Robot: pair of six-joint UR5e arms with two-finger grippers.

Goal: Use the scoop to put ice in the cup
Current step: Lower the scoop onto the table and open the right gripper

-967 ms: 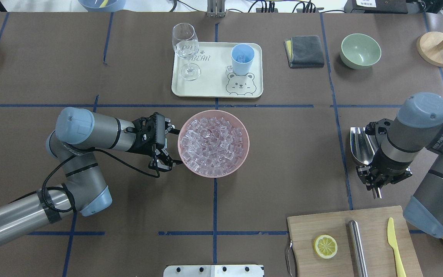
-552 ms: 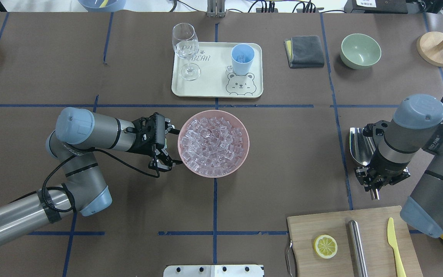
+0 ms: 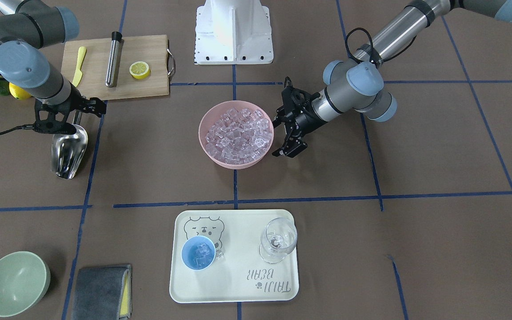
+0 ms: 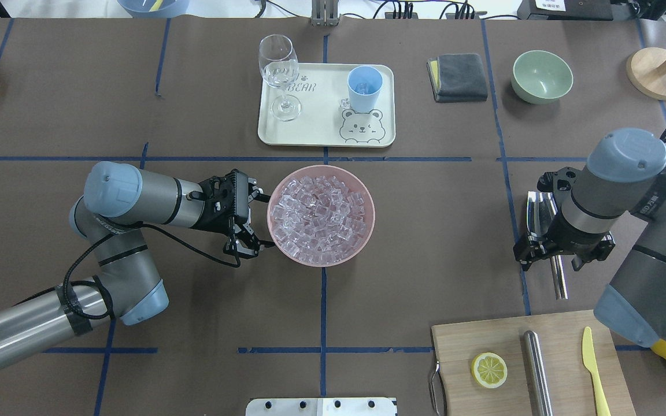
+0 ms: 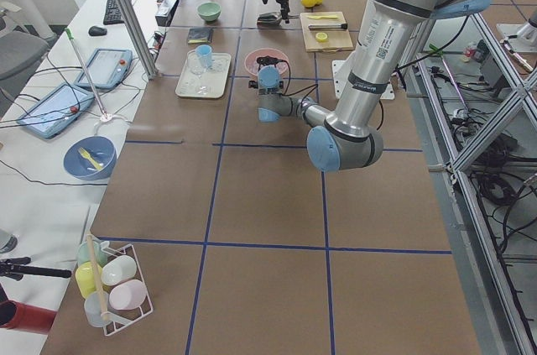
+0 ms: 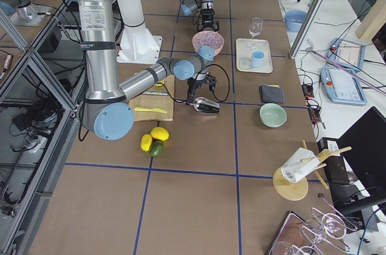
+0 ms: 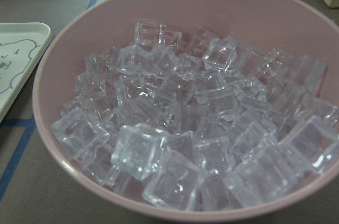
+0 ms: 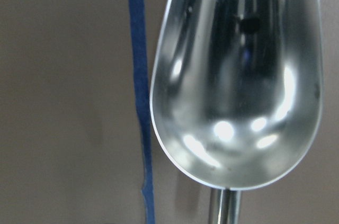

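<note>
The steel scoop (image 4: 541,214) lies on the table at the right, empty, its trough filling the right wrist view (image 8: 238,75). My right gripper (image 4: 561,254) hangs over its rod handle with the jaws spread to either side, open; it also shows in the front view (image 3: 70,116). The ice (image 4: 320,214) fills a pink bowl (image 4: 367,196) at the table's middle. My left gripper (image 4: 255,221) is open beside the bowl's left rim. The light-blue cup (image 4: 365,86) stands on the tray (image 4: 310,133) with a few cubes inside (image 3: 199,253). One cube (image 4: 344,104) lies beside the cup.
A wine glass (image 4: 280,75) stands on the tray's left. A folded grey cloth (image 4: 457,77) and a green bowl (image 4: 542,76) sit at the back right. A cutting board (image 4: 564,335) with a lemon slice (image 4: 489,370), a steel cylinder (image 4: 536,370) and a yellow knife (image 4: 593,370) lies at the front right.
My right gripper has opened and let go of the scoop's handle, and its wrist has turned and shifted back a little. The scoop now lies free. The left arm has not moved.
</note>
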